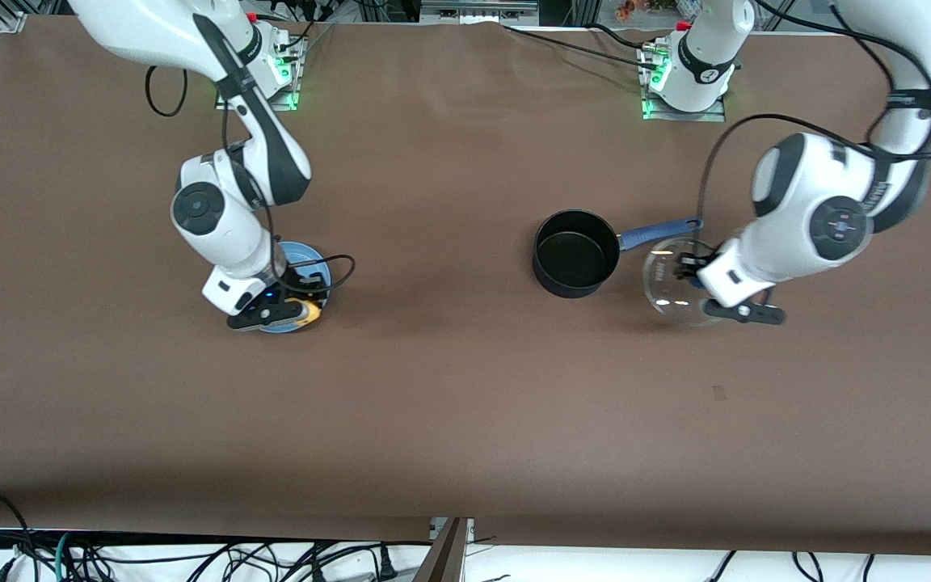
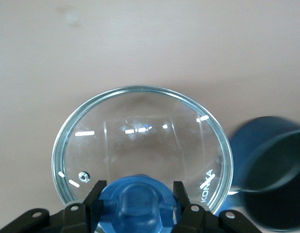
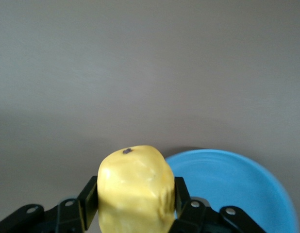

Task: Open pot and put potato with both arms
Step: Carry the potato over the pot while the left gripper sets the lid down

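Potato (image 3: pixel 135 189) cut off below, between right fingers (image 3: pixel 181 196).

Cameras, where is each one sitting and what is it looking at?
Front view: high up across the table, facing both arms, the open pot and the blue plate.
Left wrist view: on the left arm, looking down its left claw shut on the lid.
Right wrist view: on the right arm, looking down its right claw shut on the potato.
Shared: front and left wrist views both show lid and pot.

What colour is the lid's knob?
Blue; the knob shows best in the left wrist view, held by the left gripper.
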You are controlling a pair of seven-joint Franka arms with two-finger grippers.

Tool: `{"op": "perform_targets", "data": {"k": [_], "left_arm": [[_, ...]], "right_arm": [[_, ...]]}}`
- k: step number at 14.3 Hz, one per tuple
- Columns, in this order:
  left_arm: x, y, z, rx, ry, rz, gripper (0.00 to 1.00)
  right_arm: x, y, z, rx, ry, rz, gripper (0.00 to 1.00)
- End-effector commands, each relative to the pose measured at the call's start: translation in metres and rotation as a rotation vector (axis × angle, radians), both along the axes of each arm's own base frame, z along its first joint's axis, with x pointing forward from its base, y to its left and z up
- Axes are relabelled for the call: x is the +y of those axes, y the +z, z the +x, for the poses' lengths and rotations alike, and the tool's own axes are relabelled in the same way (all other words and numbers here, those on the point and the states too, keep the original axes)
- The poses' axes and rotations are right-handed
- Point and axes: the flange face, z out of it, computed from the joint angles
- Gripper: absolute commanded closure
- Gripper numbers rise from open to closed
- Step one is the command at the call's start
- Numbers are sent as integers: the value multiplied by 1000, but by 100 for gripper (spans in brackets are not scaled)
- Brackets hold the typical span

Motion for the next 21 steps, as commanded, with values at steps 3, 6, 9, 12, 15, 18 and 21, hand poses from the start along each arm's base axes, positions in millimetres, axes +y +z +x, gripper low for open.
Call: {"op": "perform_targets", "data": {"k": [3,6,9,12,15,18,21], "left_arm": [[88,-29,29,18,-143,13,100],[119,-64,46,11,-168,-26,100],[124,-84,48,8,-179,-22,100],[126,-100,47,29,-195,-13,100],[126,-114,44,49,-199,-19,70],[136,-115,43,49,-185,-21,0],[139,-112,43,47,-178,-21,0]], "right_arm": [[136,48,-25,-12,-212,108,35],[222,65,-47,-6,-357,197,35],[297,72,-73,17,-490,279,35],[350,69,-97,42,-548,338,36],[387,53,-122,38,-543,420,36],[403,25,-132,19,-548,523,36],[408,6,-134,11,-542,554,36]]}}
